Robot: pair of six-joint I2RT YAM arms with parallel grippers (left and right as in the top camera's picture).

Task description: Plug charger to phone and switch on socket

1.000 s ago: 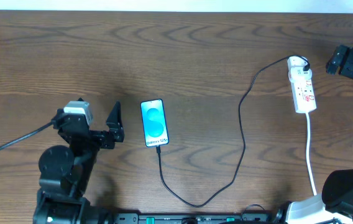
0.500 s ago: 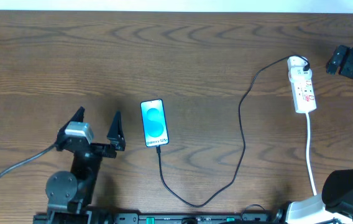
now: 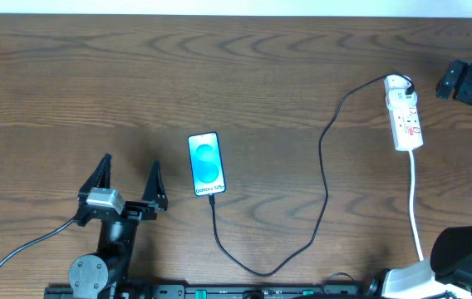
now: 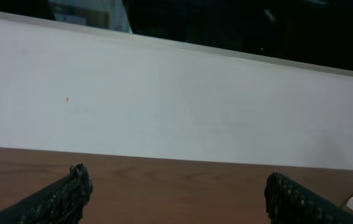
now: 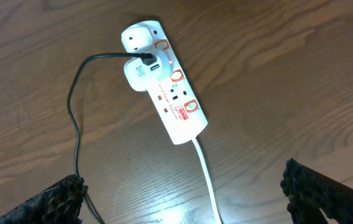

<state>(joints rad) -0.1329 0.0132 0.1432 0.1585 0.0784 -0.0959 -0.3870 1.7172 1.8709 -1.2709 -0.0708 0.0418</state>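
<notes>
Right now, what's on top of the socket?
A white adapter sits plugged into the socket, with the charger cable running into its side. The outlet beneath the adapter is covered, so it cannot be seen.

Blue phone point(image 3: 206, 164) (charger point(image 3: 321, 145) at base), white socket point(image 3: 405, 116)

The phone point(image 3: 206, 164) lies left of centre on the worktop point(image 3: 269, 66), with the left end effector point(image 3: 130, 163) near it on its left. The charger point(image 3: 320, 154) runs from the phone's near edge, loops rightward, then back to the socket point(image 3: 405, 116) at the far right.
</notes>
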